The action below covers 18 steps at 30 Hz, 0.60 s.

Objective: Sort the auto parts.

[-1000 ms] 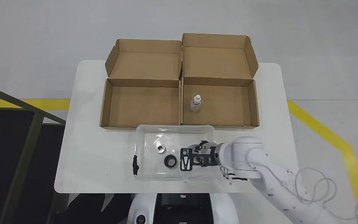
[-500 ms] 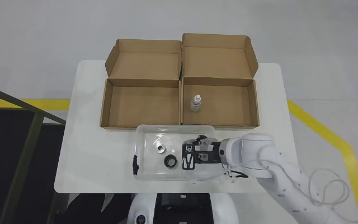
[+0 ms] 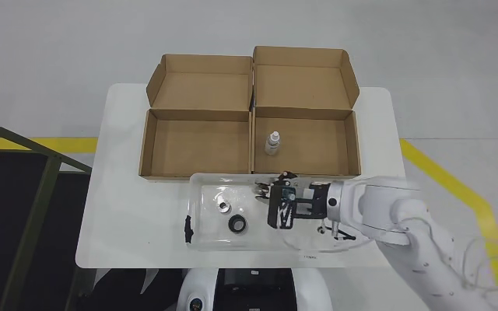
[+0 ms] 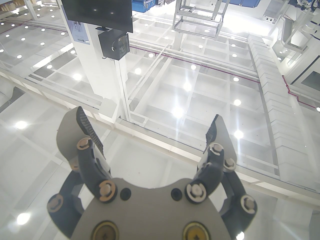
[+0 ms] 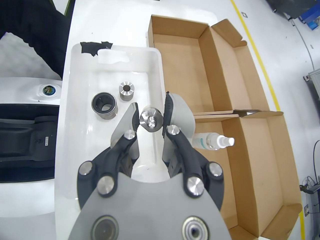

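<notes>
Right gripper clamps a shiny metal part by its sides above the clear tray, near the wall beside the cardboard boxes, probably bound for one. Left gripper gapes open, aimed upward, out of the way

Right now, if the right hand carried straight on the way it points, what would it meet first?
Probably the left end of the table or what lies past it, ahead of the right hand and its held metal part; depth is unclear.
</notes>
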### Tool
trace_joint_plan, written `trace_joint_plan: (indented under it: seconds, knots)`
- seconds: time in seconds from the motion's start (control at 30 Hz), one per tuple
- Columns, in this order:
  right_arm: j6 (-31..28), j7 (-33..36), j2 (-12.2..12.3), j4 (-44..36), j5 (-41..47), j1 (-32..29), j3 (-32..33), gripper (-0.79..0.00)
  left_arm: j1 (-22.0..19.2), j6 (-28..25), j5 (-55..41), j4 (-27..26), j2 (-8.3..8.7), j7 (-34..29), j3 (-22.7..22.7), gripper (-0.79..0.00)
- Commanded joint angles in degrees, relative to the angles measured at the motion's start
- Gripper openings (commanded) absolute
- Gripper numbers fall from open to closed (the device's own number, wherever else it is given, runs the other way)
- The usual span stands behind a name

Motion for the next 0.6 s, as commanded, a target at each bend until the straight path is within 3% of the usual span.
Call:
trace_joint_plan:
  seconds: [0.0, 0.57]
  knots:
    - [0.4, -0.8, 0.2, -1.0, -0.3, -0.2, 1.2, -0.785, 0.0, 0.0, 0.0, 0.0, 0.0, 0.0, 0.0, 0.0]
    - [0.5, -9.3, 0.8, -1.9, 1.7, 0.3, 7.1, -0.785, 0.0, 0.0, 0.0, 0.0, 0.0, 0.0, 0.0, 0.0]
